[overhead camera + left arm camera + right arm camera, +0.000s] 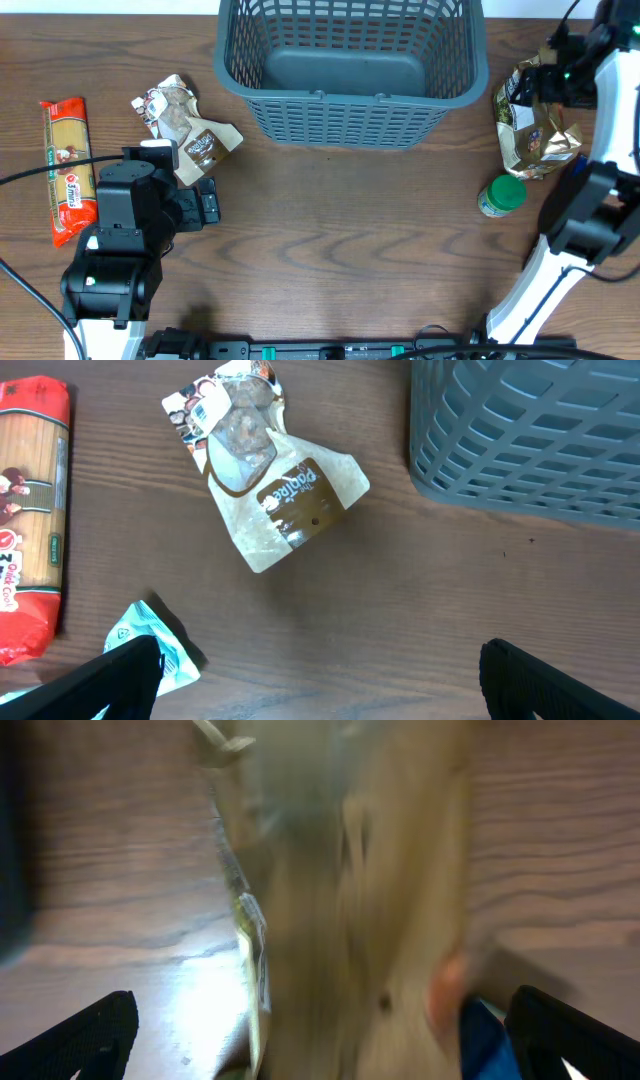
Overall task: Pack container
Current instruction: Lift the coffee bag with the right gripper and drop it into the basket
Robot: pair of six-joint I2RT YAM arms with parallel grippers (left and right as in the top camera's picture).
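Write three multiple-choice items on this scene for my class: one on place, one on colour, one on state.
1. Relative to the basket, where is the pasta packet? A inside B left C right
2. The jar has a lid that is: A green B red C white
3. The basket is: A full B empty C overturned
Answers: B, it lies far to the left; A, the lid shows green from overhead; B, only its bare floor shows.
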